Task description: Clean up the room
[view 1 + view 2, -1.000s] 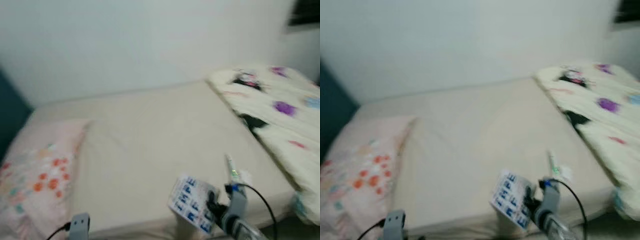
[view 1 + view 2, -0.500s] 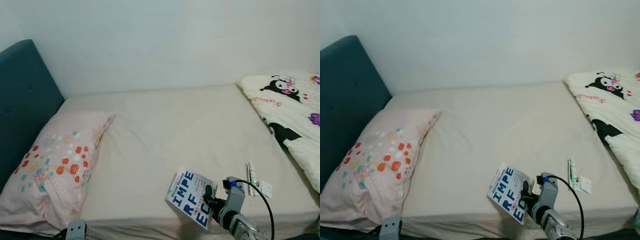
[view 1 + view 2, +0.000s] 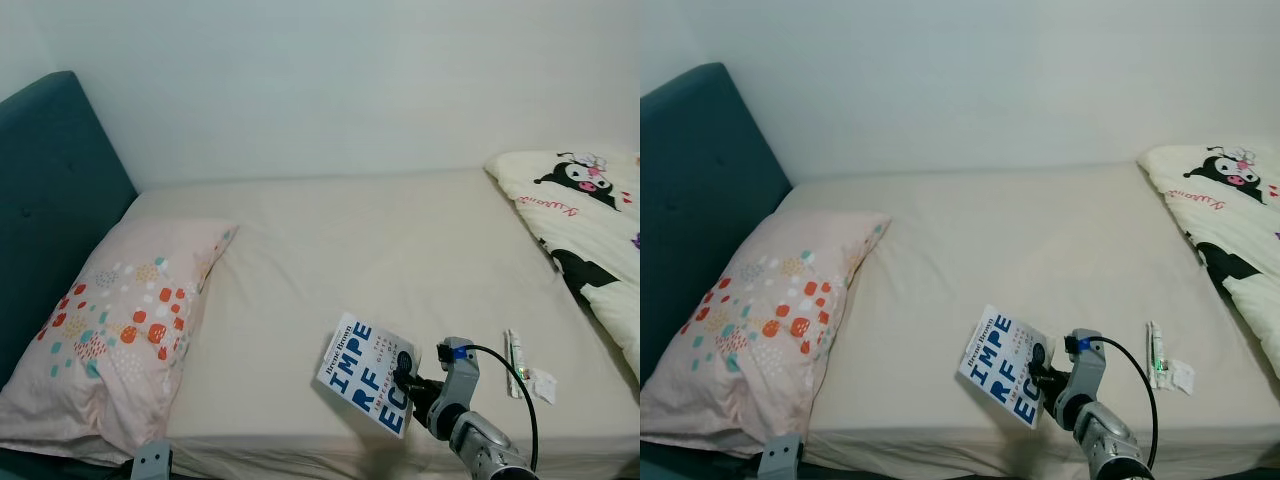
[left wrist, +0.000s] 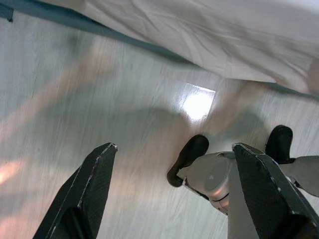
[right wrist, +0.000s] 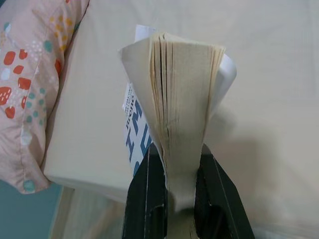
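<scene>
Bedroom scene: a cream-sheeted bed point(image 3: 330, 250) against a plain pale wall, seen from its near edge. Nearest the viewer, the right gripper point(image 3: 404, 378) rises from the bottom of the head view, its two black fingers point(image 5: 149, 199) pinched tight on a white paperback book with large blue cover lettering point(image 3: 366, 374). The wrist view shows the fingers clamping the page block from both sides near one end, so the pages fan out above the grip and the covers bow; the book hangs tilted just above the mattress edge, apparently lifted off the bed for tidying away. The left gripper point(image 4: 169, 194) hangs idle low beside the bed, fingers spread wide and holding nothing, pointing at a glossy pale floor point(image 4: 99, 124). Near the book, a small white tube with green print point(image 3: 514, 351) and a crumpled white wrapper point(image 3: 540, 382) lie on the sheet, likely awaiting collection. Farther off, a pink pillow with orange and teal dots point(image 3: 120, 330) rests by a teal padded headboard point(image 3: 50, 190), and a cream cartoon-print duvet point(image 3: 590, 230) lies bunched at the opposite end.
</scene>
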Robot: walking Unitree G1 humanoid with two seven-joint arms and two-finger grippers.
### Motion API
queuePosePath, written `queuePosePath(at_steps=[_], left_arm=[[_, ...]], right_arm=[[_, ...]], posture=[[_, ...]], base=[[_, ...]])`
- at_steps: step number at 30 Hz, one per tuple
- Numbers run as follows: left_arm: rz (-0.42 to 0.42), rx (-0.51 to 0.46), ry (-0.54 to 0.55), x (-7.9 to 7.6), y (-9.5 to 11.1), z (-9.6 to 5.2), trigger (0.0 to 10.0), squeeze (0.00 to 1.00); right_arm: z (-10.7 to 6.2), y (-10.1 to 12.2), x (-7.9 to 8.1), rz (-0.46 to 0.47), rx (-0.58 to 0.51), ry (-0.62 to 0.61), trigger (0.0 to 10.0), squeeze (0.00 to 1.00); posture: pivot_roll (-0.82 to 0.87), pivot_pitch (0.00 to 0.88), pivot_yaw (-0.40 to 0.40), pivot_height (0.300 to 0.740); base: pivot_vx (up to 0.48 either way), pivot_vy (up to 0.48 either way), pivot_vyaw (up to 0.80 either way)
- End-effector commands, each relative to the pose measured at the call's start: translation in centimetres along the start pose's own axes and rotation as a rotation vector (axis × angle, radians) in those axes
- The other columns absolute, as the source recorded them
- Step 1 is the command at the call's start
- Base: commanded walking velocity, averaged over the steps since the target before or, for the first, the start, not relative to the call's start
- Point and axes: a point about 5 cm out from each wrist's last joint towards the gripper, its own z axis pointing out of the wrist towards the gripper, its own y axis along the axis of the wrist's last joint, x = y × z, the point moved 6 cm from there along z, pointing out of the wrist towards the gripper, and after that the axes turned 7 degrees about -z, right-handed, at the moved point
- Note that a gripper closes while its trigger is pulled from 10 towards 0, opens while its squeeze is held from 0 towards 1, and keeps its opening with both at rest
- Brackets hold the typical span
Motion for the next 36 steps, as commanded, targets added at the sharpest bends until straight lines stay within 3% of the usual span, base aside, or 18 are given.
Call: queuePosePath(at_steps=[1, 18, 22, 27, 36], left_arm=[[0.003, 0.015, 0.014, 0.5, -0.6, -0.1, 10.0, 0.00], [0.018, -0.024, -0.034, -0.7, 0.9, 0.1, 10.0, 0.00], [0.014, -0.017, -0.028, -0.7, 0.8, 0.2, 10.0, 0.00], [0.059, 0.042, 0.003, -0.3, -0.7, 0.1, 10.0, 0.00], [0.064, 0.017, -0.023, -0.8, -0.3, 0.1, 10.0, 0.00]], right_arm=[[-0.1, -0.3, 0.2, 0.006, -0.006, 0.003, 10.0, 0.00], [0.3, 0.7, 0.3, -0.014, -0.020, 0.017, 10.0, 0.00], [0.1, 0.2, 0.2, -0.005, -0.012, 0.002, 10.0, 0.00], [-0.7, -1.9, -0.7, 0.035, 0.037, -0.046, 10.0, 0.00], [-1.3, -2.9, -1.1, 0.046, 0.062, -0.061, 10.0, 0.00]], posture=[[-0.05, 0.072, 0.048, 0.740], [-0.05, 0.037, 0.050, 0.740], [-0.05, 0.046, 0.050, 0.740], [-0.06, 0.043, 0.047, 0.740], [-0.06, 0.044, 0.048, 0.740]], base=[[0.000, 0.000, 0.63], [0.000, 0.000, 0.62], [0.000, 0.000, 0.63], [-0.384, 0.000, 0.63], [0.000, 0.000, 0.63]])
